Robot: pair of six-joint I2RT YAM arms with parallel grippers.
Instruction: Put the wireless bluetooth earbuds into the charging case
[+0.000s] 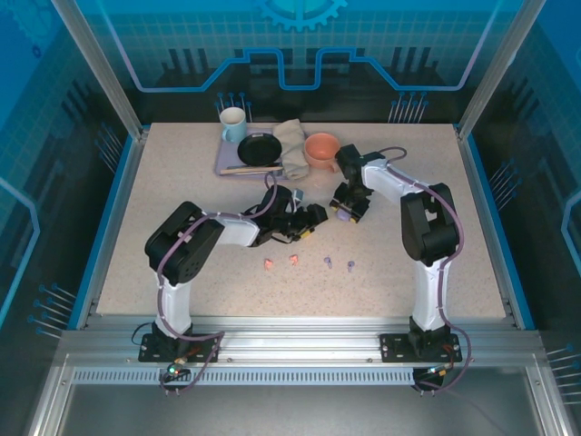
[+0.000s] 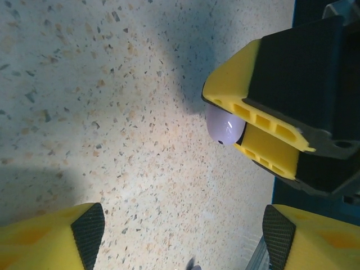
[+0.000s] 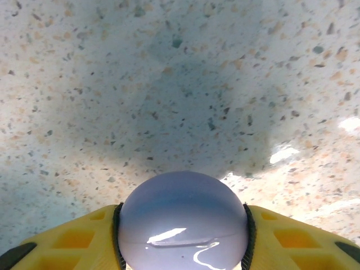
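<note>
Four tiny buds (image 1: 327, 262), probably light and slick, lie in a row toward the bench's (image 1: 182, 182) near edge, best pinched across their sides; the right pincer (image 1: 345, 214) clamps a glossy lilac case (image 3: 183, 216), the left pincer (image 2: 183, 236) gapes empty.

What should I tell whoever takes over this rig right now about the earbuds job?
Left end effector: open, empty, close beside the right one.
Right end effector: shut on the lilac case near the middle of the table; the case looks closed.
Earbuds: two coral-pink earbuds and two lilac-purple earbuds lie loose in a row on the table, nearer the arm bases than both end effectors.
Done: lilac case grasped.
Left: open the case, then pick up and seat the buds; none is in yet.
</note>
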